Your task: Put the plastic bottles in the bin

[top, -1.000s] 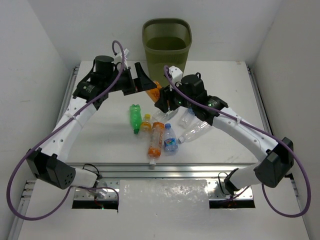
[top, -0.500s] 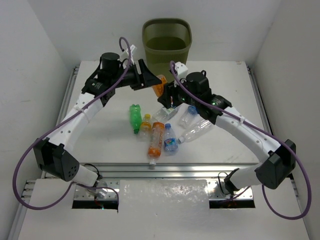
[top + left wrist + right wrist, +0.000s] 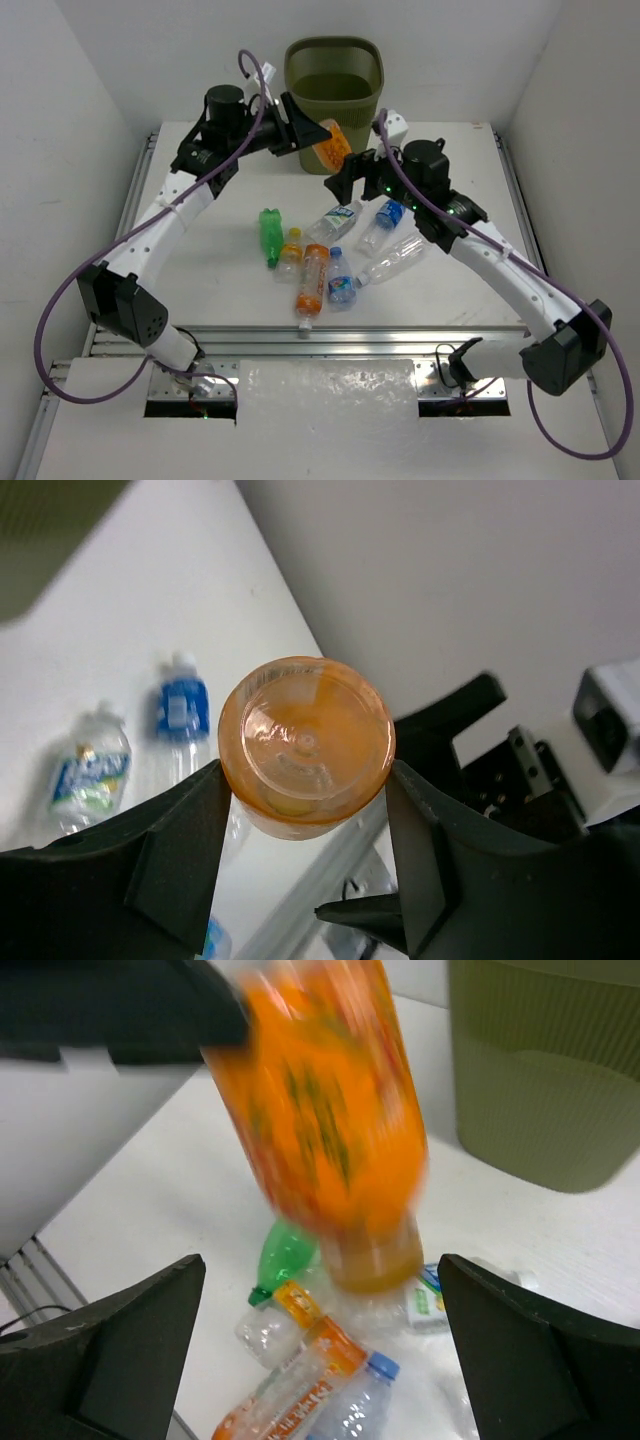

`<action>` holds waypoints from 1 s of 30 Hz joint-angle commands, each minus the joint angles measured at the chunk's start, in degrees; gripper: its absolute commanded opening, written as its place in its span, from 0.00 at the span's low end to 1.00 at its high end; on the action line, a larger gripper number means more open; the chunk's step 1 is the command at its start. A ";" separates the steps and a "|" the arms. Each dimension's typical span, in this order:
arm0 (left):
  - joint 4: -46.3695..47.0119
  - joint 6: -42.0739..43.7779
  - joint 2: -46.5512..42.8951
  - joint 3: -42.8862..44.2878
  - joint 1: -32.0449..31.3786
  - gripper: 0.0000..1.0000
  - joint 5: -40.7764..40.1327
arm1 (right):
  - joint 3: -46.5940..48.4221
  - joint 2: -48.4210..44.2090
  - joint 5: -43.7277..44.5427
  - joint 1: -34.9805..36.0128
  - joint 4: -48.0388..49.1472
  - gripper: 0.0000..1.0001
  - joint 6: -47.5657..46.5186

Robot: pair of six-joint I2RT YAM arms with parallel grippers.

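My left gripper (image 3: 322,135) is shut on an orange bottle (image 3: 334,150), held in the air just in front of the olive-green bin (image 3: 292,62). The left wrist view shows the bottle's round base (image 3: 305,742) squeezed between both fingers (image 3: 190,825). My right gripper (image 3: 350,182) hangs open and empty just right of that bottle (image 3: 330,1130), above the pile. On the table lie a green bottle (image 3: 269,234), a long orange bottle (image 3: 312,280), a small orange-capped one (image 3: 291,250) and several clear bottles (image 3: 334,222).
The bin (image 3: 540,1070) stands at the table's far edge against the back wall. White walls close in on both sides. A metal rail (image 3: 300,335) runs along the near edge. The two arms nearly meet above the bottle pile.
The left gripper shut on the orange bottle and carried it up toward the bin. The right gripper opened, let go of the orange bottle, leaving it to the left one, and rose back to the right.
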 commanded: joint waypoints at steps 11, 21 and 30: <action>6.93 5.79 26.80 40.24 2.60 0.00 -23.85 | -5.63 -13.80 7.67 -8.62 -11.86 0.99 2.70; 18.09 -4.50 41.68 51.68 8.84 1.00 -22.01 | -4.32 -9.86 10.12 -9.33 -27.56 0.99 11.74; 16.44 -2.12 30.62 52.67 9.63 1.00 -21.74 | -6.96 3.15 21.88 -9.42 -36.72 0.99 39.59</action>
